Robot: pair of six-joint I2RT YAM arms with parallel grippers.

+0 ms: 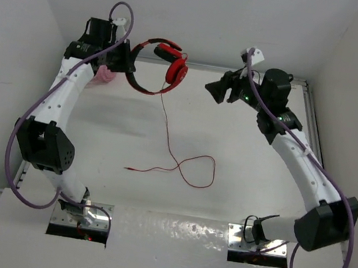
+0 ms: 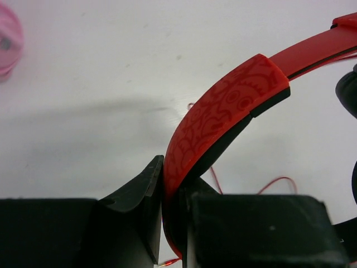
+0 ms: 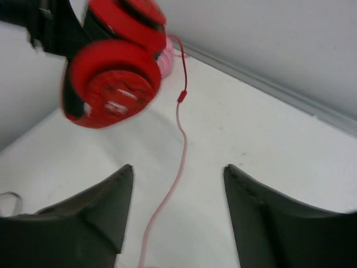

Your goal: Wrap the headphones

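The red headphones (image 1: pixel 169 62) hang in the air at the back of the table, held by the headband (image 2: pixel 223 120). My left gripper (image 1: pixel 130 66) is shut on that black-and-red headband, seen close in the left wrist view (image 2: pixel 173 192). The round red ear cups (image 3: pixel 114 84) hang to the right of it. The thin red cord (image 1: pixel 170 149) drops from a cup to the table and loops across the middle, its plug end (image 1: pixel 128 167) at the left. My right gripper (image 1: pixel 214 89) is open and empty, just right of the cups, with the cord (image 3: pixel 173 190) hanging to the left of it.
Pink headphones (image 1: pixel 105 76) lie at the back left, under the left arm, also in the left wrist view (image 2: pixel 8 39). White walls close the back and sides. A metal rail (image 1: pixel 312 120) runs along the table's right edge.
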